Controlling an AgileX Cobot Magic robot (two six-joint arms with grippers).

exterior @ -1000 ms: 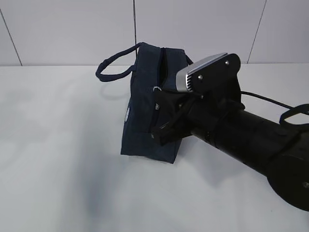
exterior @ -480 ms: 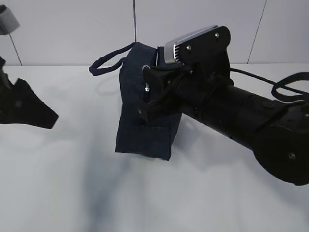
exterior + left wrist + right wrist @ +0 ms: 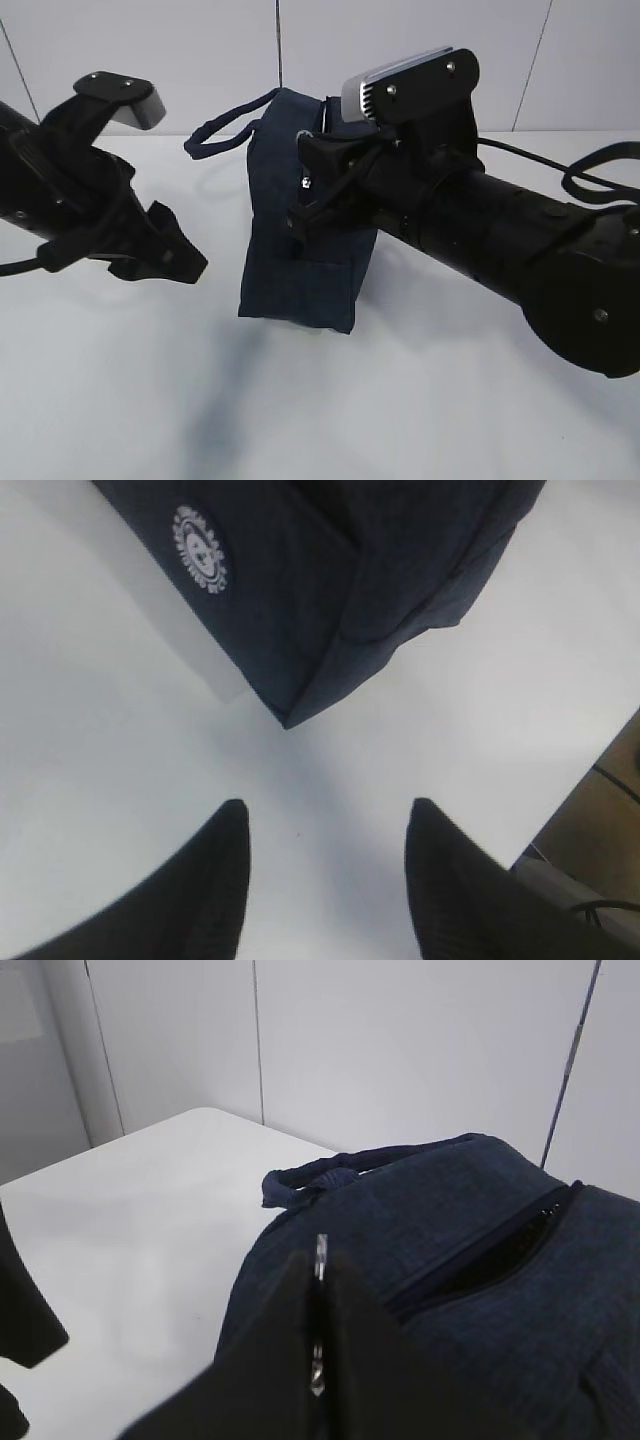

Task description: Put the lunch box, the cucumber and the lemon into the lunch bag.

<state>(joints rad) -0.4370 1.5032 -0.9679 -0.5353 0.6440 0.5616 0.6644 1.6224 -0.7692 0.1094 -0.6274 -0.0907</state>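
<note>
- Right hand (image 3: 318, 1360): fingers pressed together, clamped on the zip's ring pull (image 3: 320, 1245), at the near end of the bag's top seam.
- Left hand (image 3: 325, 880): fingers apart, holding nothing; hovers low over the surface just beside the bag's lower corner.
- Bag (image 3: 300, 240): navy fabric, standing upright on the surface, one loop handle (image 3: 215, 135) drooping to the left; round white emblem (image 3: 200, 548) on its side. Zip (image 3: 480, 1250) partly parted, a dark slit showing along the top.
- Lunch box, cucumber, lemon: none in view in any camera.
- Risk, judged: the bag is soft and unbraced; a pull on the ring could drag or tip it rather than run the zip. The thin ring could also slip from the pinch.
- Surface (image 3: 120, 400): plain white, matte, with soft shadows under both arms.
- Room: pale panelled wall (image 3: 150, 60) with dark vertical seams; a black cable (image 3: 560, 205) trails behind the right arm.
</note>
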